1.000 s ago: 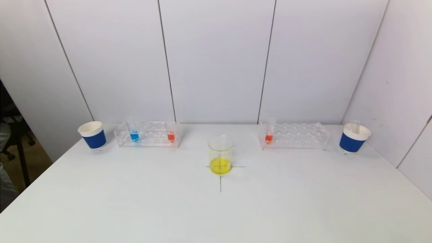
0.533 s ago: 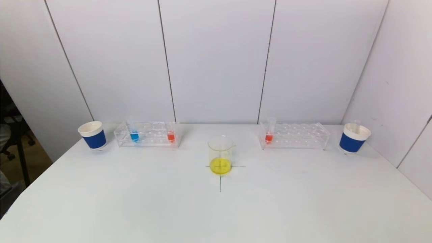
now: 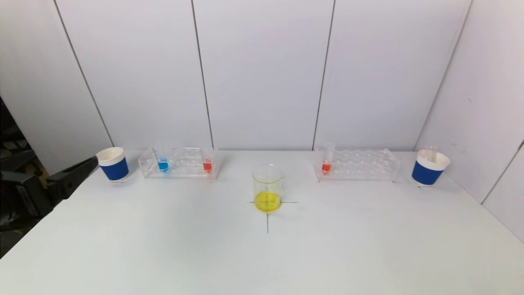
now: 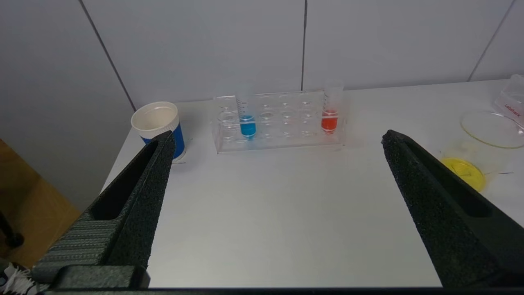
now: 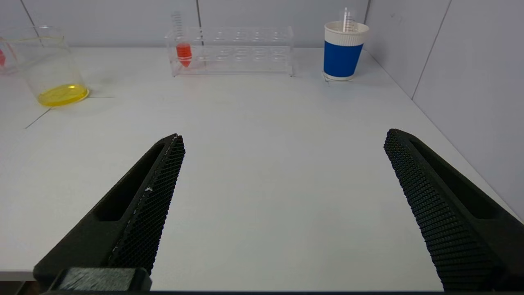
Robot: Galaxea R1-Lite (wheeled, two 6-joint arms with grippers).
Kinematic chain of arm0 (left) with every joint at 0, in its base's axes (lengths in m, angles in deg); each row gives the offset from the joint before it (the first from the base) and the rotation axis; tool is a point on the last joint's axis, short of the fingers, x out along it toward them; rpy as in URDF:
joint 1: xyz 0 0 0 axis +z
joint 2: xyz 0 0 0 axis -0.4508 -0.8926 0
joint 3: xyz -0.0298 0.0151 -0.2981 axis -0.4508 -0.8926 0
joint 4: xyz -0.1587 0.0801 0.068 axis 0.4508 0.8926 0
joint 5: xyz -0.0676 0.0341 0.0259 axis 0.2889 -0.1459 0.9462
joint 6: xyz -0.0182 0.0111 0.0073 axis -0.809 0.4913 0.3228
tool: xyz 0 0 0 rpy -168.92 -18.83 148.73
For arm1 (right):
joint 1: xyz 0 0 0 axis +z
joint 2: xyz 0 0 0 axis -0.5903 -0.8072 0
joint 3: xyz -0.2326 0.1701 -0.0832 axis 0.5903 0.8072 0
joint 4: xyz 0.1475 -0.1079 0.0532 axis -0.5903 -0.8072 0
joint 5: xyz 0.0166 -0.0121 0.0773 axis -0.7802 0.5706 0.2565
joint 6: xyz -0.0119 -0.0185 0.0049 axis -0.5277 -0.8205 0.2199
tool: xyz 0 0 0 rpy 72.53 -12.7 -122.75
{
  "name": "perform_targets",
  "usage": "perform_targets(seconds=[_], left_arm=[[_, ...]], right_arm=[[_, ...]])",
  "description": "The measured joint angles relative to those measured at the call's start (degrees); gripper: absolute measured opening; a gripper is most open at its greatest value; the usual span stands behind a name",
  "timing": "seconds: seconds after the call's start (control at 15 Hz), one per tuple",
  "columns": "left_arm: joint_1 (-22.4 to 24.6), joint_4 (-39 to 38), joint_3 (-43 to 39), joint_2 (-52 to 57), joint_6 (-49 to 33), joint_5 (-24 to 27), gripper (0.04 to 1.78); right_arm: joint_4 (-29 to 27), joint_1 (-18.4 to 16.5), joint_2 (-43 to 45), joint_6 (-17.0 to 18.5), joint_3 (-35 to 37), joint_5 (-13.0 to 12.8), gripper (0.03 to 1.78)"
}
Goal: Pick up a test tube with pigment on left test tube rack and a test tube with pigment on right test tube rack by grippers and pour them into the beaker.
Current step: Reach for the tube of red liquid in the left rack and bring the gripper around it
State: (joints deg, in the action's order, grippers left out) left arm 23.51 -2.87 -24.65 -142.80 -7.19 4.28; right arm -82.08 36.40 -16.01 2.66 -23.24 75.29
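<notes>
Approach: my left gripper (image 4: 278, 205) wide open, empty, w/ left rack (image 3: 179, 163) at 12; go for blue tube (image 4: 329, 119), fingers straddling. Right gripper (image 5: 282, 213) open; right rack (image 5: 233, 51) at 11. Beaker (image 3: 267, 188) centre.

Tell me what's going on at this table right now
Nothing is being held yet. The left gripper is open at the table's left edge near a blue cup, facing the left rack with its blue tube and red tube. The right gripper is open too, low over the table, well short of the right rack and its one red tube. The beaker, with yellow liquid in it, stands between the racks.
</notes>
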Motion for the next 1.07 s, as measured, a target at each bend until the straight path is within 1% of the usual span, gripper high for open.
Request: perform_targets(seconds=[0.27, 0.4, 0.53, 0.67, 0.93, 1.07], left_arm=[[-7.7, -14.1, 0.4, -12.9, 0.1, -9.1, 1.76], [-10.9, -19.7, 0.5, -18.4, 0.0, -12.0, 1.76], [-12.7, -24.7, 0.6, -24.1, 0.0, -12.6, 1.76], [-13.5, -30.6, 0.7, -29.8, 0.1, -12.6, 1.76], [-14.2, -43.1, 1.3, -41.5, 0.3, -12.4, 1.76], [-14.2, -47.6, 2.5, -47.1, 0.2, -12.1, 1.76]], right_arm=[[0.0, 0.0, 0.0, 0.0, 0.0, 0.0, 1.77], [0.0, 0.0, 0.0, 0.0, 0.0, 0.0, 1.77], [0.0, 0.0, 0.0, 0.0, 0.0, 0.0, 1.77], [0.0, 0.0, 0.0, 0.0, 0.0, 0.0, 1.77], [0.0, 0.0, 0.0, 0.0, 0.0, 0.0, 1.77], [0.0, 0.0, 0.0, 0.0, 0.0, 0.0, 1.77]])
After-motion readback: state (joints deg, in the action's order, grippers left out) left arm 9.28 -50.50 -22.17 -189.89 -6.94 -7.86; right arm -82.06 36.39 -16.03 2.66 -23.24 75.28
